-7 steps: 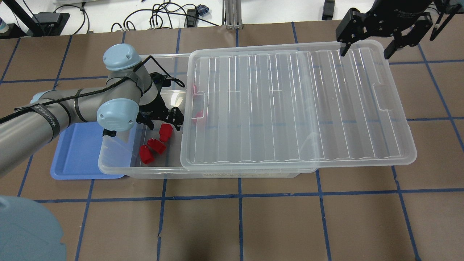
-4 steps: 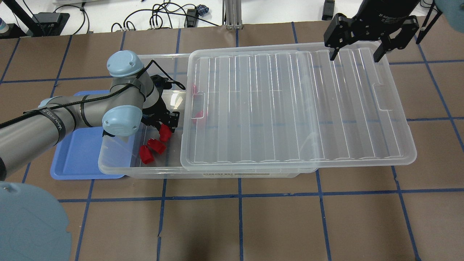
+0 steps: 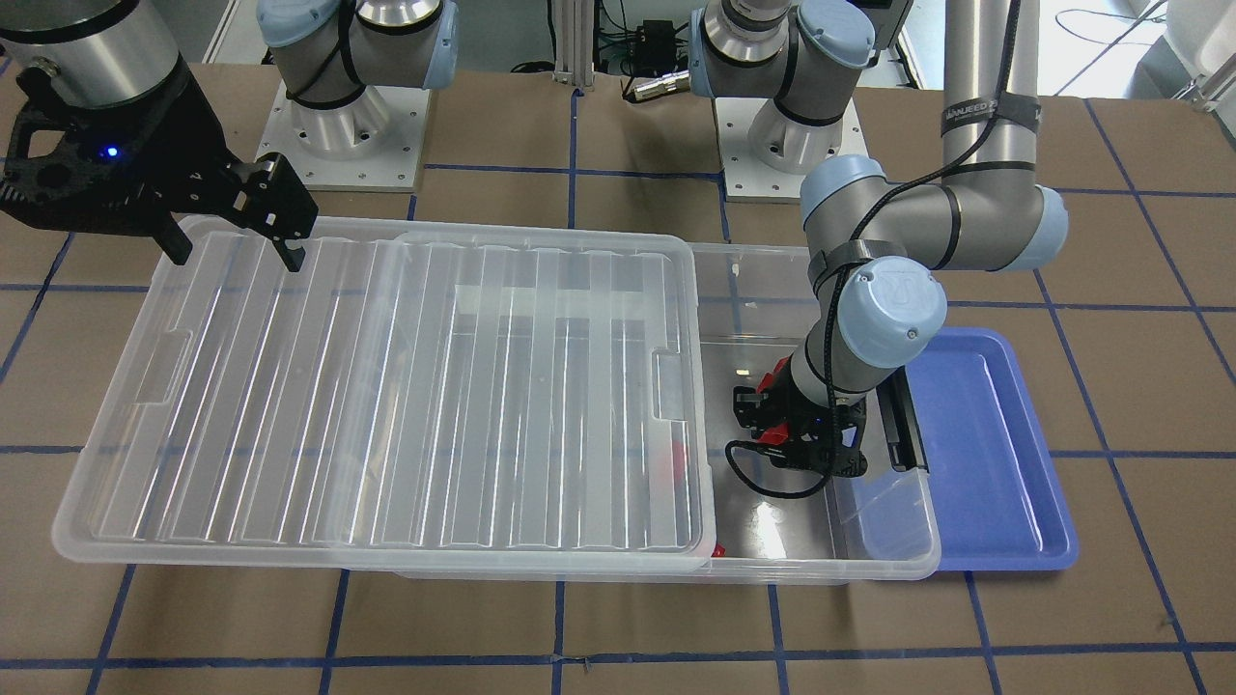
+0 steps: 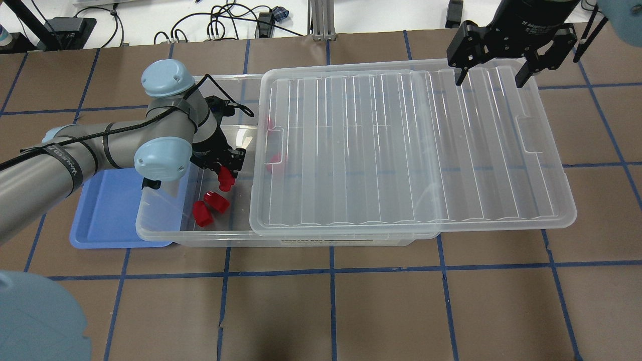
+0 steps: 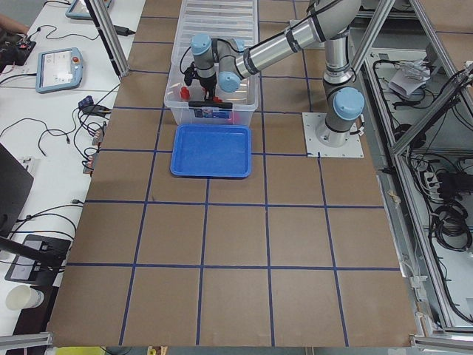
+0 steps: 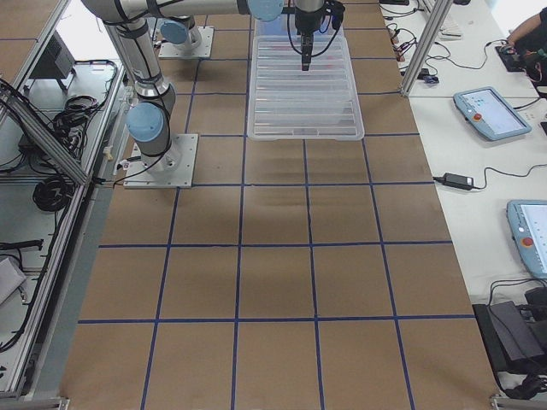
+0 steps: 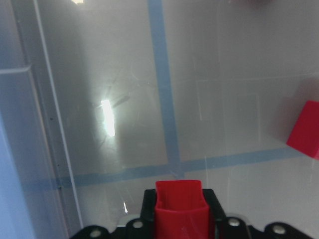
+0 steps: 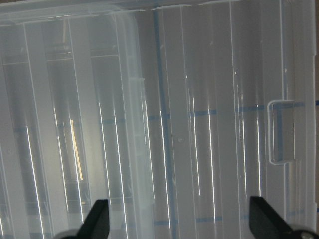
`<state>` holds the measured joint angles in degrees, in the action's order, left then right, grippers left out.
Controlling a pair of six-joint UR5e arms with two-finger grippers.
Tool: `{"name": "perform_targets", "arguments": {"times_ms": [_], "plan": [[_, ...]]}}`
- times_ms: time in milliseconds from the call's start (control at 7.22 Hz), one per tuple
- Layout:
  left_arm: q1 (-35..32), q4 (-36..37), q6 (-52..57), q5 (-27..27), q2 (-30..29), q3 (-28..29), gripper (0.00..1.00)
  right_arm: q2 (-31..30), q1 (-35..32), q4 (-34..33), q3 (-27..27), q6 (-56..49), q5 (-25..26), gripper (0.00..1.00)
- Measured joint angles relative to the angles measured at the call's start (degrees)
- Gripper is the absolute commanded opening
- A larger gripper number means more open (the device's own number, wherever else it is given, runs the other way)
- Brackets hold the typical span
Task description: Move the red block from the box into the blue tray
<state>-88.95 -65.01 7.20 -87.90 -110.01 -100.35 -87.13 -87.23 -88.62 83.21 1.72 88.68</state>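
Observation:
My left gripper (image 4: pixel 225 173) is inside the open end of the clear box (image 4: pixel 165 234) and is shut on a red block (image 4: pixel 226 179). The left wrist view shows that block (image 7: pixel 179 206) held between the jaws above the box floor. Two more red blocks (image 4: pixel 216 200) (image 4: pixel 202 214) lie on the box floor just in front of it. The blue tray (image 4: pixel 105 215) lies on the table at the box's left end, partly under it. My right gripper (image 4: pixel 491 70) is open and empty above the far right corner of the lid (image 4: pixel 401 150).
The ribbed clear lid (image 3: pixel 386 386) is slid to the right and covers most of the box. Red blocks (image 4: pixel 275 159) show dimly under its left edge. Another red block (image 7: pixel 305 130) lies at the right of the left wrist view. Cables lie beyond the table's far edge.
My left gripper was open around the red block, then shut on it and moved slightly back with it. My right gripper shifted a little to the left over the lid.

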Motion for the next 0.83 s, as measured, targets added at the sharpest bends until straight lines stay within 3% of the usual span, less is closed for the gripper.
{"name": "perform_targets", "arguments": {"times_ms": [416,831], "plan": [[0.7,-17.2,-0.8,-0.1,0.5,15.7,0.0,0.6,8.2,0.5,0.0,-6.9,1.4,1.0],[9.8,-22.8,8.7,0.2,0.0,21.3,0.0,1.9,18.0,0.7,0.6,-17.8,1.5,1.0]]}}
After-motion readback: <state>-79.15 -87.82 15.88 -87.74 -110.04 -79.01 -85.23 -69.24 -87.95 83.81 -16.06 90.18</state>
